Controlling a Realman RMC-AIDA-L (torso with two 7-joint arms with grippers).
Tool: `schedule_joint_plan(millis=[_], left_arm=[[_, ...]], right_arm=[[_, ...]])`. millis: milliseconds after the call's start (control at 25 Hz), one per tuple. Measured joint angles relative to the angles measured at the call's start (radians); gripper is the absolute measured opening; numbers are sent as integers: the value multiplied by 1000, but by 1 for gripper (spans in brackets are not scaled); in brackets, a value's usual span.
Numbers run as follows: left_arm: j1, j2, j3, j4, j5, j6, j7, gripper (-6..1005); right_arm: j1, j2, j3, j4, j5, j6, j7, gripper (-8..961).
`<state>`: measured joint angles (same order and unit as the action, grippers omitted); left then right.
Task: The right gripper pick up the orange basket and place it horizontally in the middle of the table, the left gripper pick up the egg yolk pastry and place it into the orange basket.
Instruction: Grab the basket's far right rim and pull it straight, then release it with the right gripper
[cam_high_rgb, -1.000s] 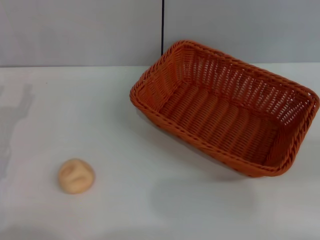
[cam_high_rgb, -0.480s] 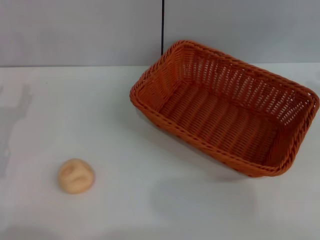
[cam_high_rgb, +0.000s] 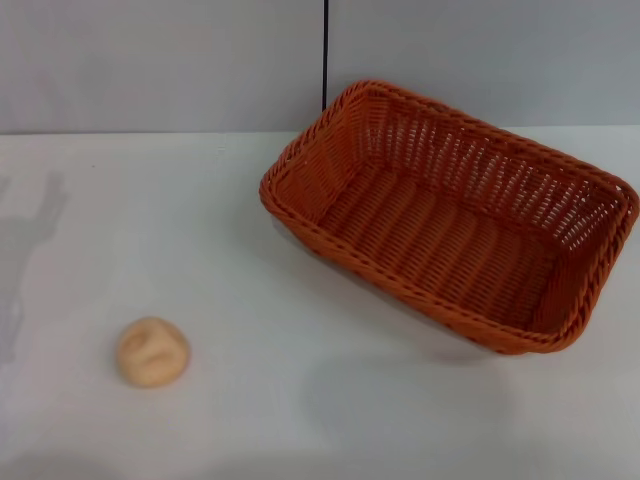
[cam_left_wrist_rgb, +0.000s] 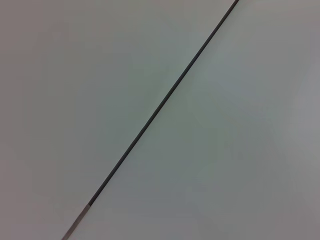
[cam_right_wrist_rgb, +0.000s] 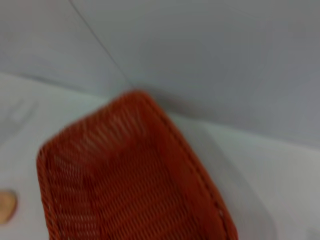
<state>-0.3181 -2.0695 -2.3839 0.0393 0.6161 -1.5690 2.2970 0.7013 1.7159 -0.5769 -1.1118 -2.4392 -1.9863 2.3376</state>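
Observation:
The orange basket (cam_high_rgb: 450, 215) stands at the right of the white table (cam_high_rgb: 250, 220), turned at a slant, its inside bare. The right wrist view looks down on one end of the orange basket (cam_right_wrist_rgb: 130, 175) from close by. The egg yolk pastry (cam_high_rgb: 152, 351) lies alone near the front left of the table; its edge shows as a tan patch, the egg yolk pastry (cam_right_wrist_rgb: 6, 206), in the right wrist view. Neither gripper shows in any view. The left wrist view holds only a grey wall with a dark seam.
A grey wall (cam_high_rgb: 160, 60) with a dark vertical seam (cam_high_rgb: 325, 50) rises behind the table. Faint shadows (cam_high_rgb: 30, 240) lie on the table's far left.
The basket and pastry have not moved. Only the faint shadow at the table's far left shifts slightly.

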Motion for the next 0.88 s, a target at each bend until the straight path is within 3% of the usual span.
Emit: schedule_joint_plan(millis=[200,520,600,680,800,880], left_arm=[[1,0,1,2,1,13,0,848],[-1,0,4,0,1,26,-1,845],[-2,0,17,0,1,27,-1,845],[-3,0,22,-1,1,28,-1,844],[-3,0,27,-1,1,30,-1,843],[-2,0,27,-1,1,30,-1,842]], right_arm=[[8,23,-111,68,-37,71,1,586],[31,64,-151,153,-115,192,-7,586],[34,88,-154,165,-117,250,-15,587],[34,96,-154,165,-117,264,-18,587],[37,134,-148,159,-112,300,-44,587],[39,139,-148,160,-112,306,-49,587]])
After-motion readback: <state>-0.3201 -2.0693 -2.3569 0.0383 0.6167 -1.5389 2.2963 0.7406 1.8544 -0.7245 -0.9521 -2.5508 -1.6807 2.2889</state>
